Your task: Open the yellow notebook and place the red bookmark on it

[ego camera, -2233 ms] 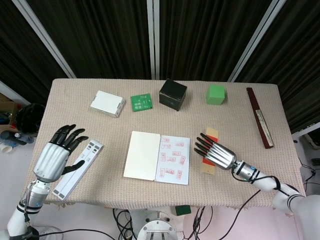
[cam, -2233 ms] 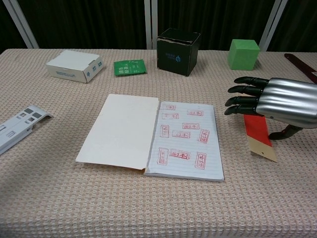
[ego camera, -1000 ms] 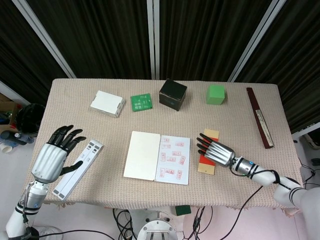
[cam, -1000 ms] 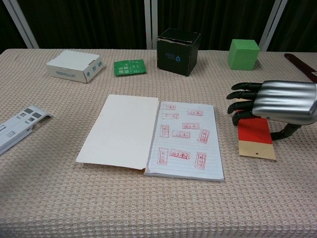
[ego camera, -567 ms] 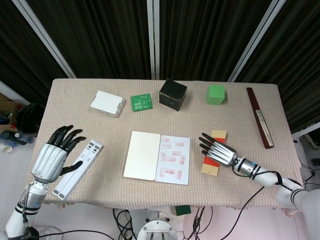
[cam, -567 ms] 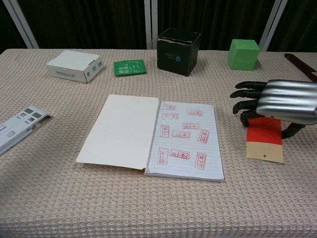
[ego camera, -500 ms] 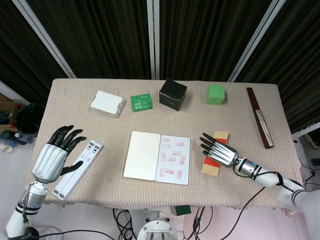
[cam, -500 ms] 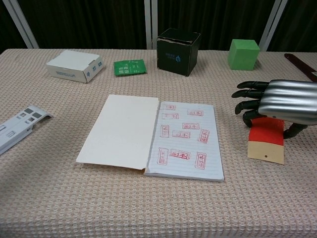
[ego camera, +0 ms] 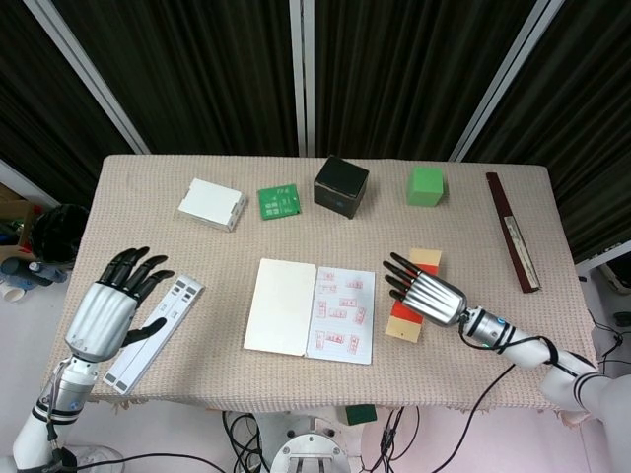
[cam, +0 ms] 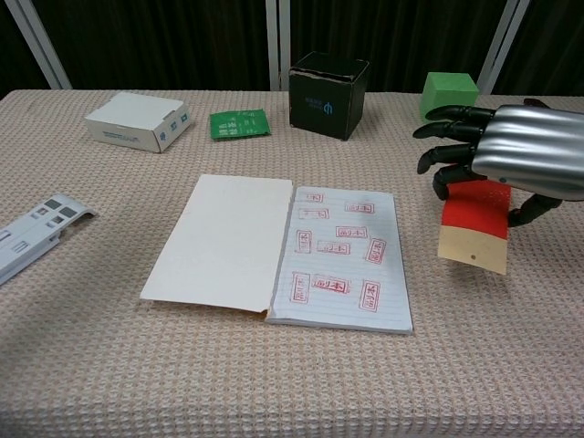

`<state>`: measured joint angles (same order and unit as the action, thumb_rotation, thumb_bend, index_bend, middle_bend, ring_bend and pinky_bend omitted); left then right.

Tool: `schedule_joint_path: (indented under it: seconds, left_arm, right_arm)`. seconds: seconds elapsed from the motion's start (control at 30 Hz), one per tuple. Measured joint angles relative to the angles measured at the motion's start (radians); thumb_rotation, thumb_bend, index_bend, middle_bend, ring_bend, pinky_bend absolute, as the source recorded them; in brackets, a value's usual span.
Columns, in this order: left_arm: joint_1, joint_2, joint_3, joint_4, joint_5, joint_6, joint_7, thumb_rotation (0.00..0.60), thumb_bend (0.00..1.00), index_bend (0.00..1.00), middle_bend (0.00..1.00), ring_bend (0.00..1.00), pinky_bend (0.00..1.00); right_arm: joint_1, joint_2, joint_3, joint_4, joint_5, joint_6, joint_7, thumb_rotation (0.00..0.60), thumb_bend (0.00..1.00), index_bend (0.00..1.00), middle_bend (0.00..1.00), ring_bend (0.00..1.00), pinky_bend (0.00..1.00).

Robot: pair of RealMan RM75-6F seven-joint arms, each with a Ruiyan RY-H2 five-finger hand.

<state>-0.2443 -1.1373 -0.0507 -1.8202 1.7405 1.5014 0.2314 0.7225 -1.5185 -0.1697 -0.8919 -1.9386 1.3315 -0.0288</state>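
Right robot hand (cam: 511, 160): gripping the red bookmark (cam: 473, 226) around its middle, fingers at its left edge, thumb at its right edge. Hanging clear of the tabletop (cam: 292, 383) in the chest view, red part up, tan end with a small hole down. Hovering just right of the notebook (ego camera: 311, 309), not touching it.

Notebook: lying open at the tabletop centre. Showing a blank cream inner cover on the left and a lined page with red stamps (cam: 337, 261) on the right. Resting flat, apart from every other item.

Left robot hand (ego camera: 102, 313): holding nothing, fingers spread wide, palm down. Hovering over the tabletop's left part, just beside a white strip (ego camera: 155, 332) with grey squares. Appearing in the head view only.

Along the far edge, from left to right:
- white box (ego camera: 212, 204), lying flat;
- green card (ego camera: 279, 201), lying flat beside it;
- black cube (ego camera: 341, 185), standing behind the notebook;
- green cube (ego camera: 426, 186), standing behind the right robot hand;
- dark red bar (ego camera: 512, 231), lying lengthwise along the right edge, well apart from the bookmark.
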Motion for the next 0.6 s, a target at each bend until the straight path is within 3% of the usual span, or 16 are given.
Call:
schedule_joint_path:
  seconds: [0.3, 0.6]
  left_arm:
    - [0.007, 0.008, 0.002, -0.016, 0.000, 0.005, 0.014, 0.600, 0.01, 0.28, 0.20, 0.11, 0.16]
    - [0.014, 0.009, 0.006, -0.005, 0.003, 0.011, -0.002, 0.600, 0.01, 0.28, 0.20, 0.11, 0.16]
  right_arm:
    - [0.095, -0.096, 0.043, -0.066, -0.031, -0.060, -0.044, 0.600, 0.22, 0.43, 0.23, 0.06, 0.00]
    - [0.153, -0.207, 0.075, -0.057, -0.020, -0.139, -0.079, 0.600, 0.22, 0.41, 0.22, 0.06, 0.00]
